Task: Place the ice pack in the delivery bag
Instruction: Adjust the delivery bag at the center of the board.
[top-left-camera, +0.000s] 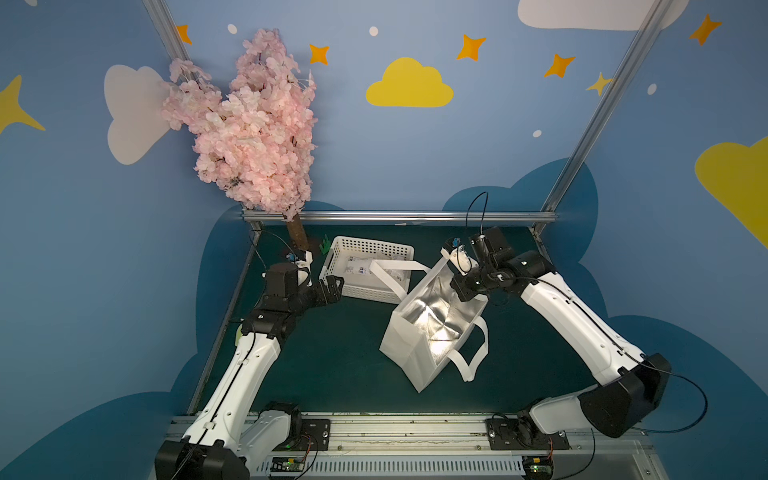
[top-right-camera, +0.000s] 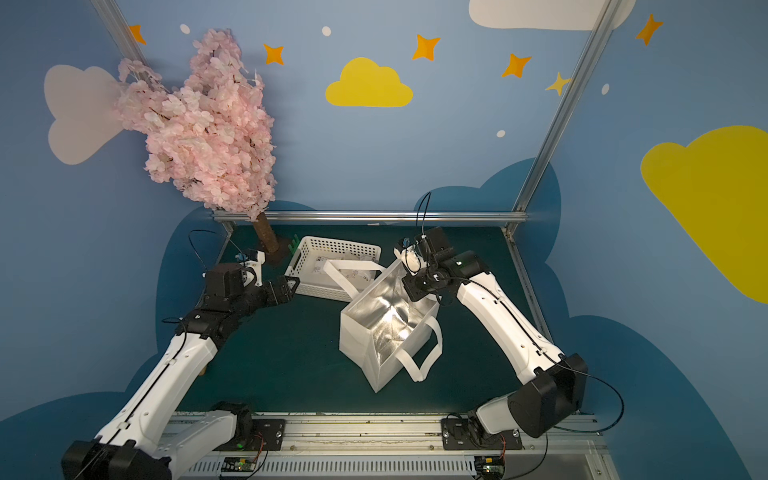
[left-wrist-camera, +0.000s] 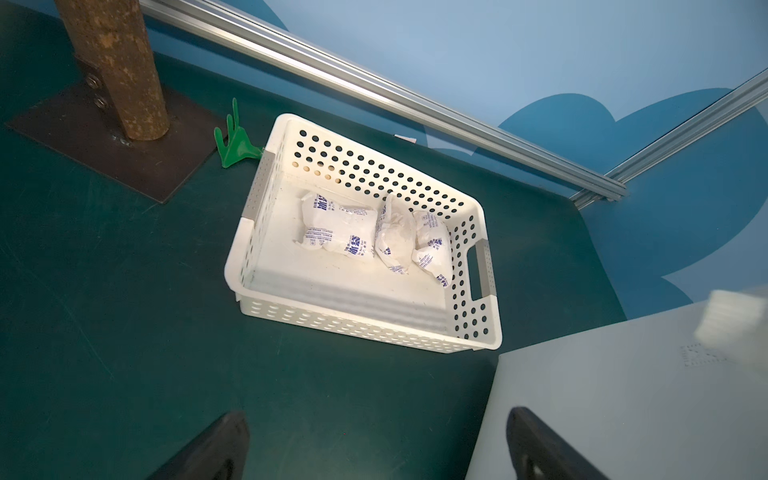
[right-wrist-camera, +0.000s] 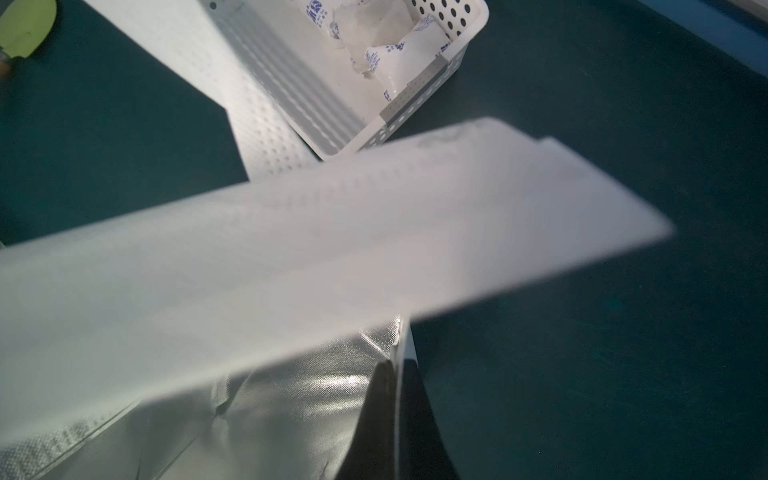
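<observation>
Right end effector (right-wrist-camera: 398, 374): clamped on bag (top-left-camera: 401, 345) rim, mouth open. Left end effector (left-wrist-camera: 374, 419): wide, empty, nearer arm; ice packs (left-wrist-camera: 336, 228) straight ahead in basket (left-wrist-camera: 365, 332), none bagged.

Delivery bag (top-right-camera: 357, 345): white, boxy, mouth open, silver lining showing; stands tilted on the green table (top-right-camera: 282, 357).
Near handle (top-right-camera: 437, 338): flat white loop hanging down the bag's near-right side.
Far handle (top-right-camera: 353, 264): rises from the bag's far-left rim and lies over the basket.
Right gripper (top-right-camera: 417, 293): closed on the bag's far-right rim.
Basket (top-right-camera: 345, 244): white, perforated, just behind the bag's far-left side, partly hidden by it.
Ice packs (top-right-camera: 320, 268): inside the basket, beyond the bag; number unclear.
Left gripper (top-right-camera: 293, 286): jaws apart, holding nothing, left of the bag and apart from it.
Blossom tree (top-right-camera: 208, 124): pink, far behind the bag to its left.
</observation>
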